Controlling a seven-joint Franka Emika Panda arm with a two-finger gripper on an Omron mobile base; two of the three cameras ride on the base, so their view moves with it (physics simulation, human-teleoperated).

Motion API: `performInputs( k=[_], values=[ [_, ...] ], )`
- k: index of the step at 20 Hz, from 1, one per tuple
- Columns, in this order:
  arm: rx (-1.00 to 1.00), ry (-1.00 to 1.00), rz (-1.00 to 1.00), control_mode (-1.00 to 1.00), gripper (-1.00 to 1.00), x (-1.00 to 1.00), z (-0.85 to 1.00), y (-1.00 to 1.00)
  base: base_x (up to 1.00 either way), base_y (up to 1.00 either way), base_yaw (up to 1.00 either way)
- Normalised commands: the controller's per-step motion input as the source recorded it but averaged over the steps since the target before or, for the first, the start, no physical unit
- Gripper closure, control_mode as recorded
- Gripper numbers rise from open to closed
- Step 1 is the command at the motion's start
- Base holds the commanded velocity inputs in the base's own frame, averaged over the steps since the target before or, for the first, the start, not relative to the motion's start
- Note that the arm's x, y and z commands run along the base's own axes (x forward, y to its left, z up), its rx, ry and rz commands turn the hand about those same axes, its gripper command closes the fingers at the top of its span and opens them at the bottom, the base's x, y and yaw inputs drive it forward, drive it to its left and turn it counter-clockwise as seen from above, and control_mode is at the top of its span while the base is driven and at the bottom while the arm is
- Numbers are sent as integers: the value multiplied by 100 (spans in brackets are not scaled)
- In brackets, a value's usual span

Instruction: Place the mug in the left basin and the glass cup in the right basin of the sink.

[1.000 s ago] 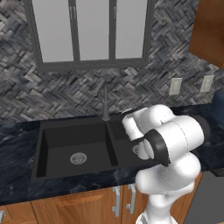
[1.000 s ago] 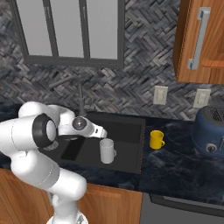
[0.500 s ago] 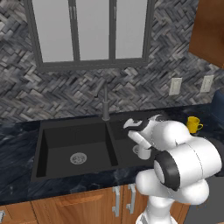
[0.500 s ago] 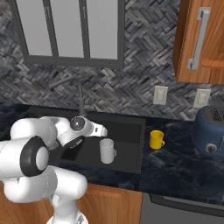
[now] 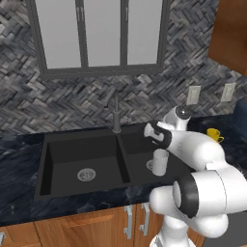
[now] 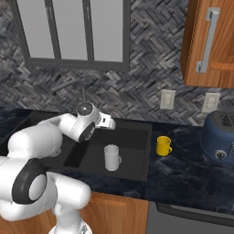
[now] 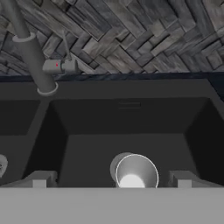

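The tall pale see-through glass cup (image 6: 111, 157) with no handle stands upright in the right basin (image 6: 132, 148) of the wide black double sink (image 5: 58, 190), so that half of the job looks done. The end effector (image 7: 111, 181) hangs above the cup with its fingers spread wide and empty. The small yellow mug (image 6: 163, 146) with a side handle sits on the dark worktop (image 6: 183, 171) just right of the sink. It must go into the left basin (image 5: 72, 161), which has nothing in it.
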Motion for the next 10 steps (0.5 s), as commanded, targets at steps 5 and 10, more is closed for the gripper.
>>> performInputs(
  k=[5,10],
  values=[
    [0,23,4,-100,-100,13,37,-3,0,0,0],
    [0,21,8,-100,-100,10,2,-8,0,0,0]
  ],
)
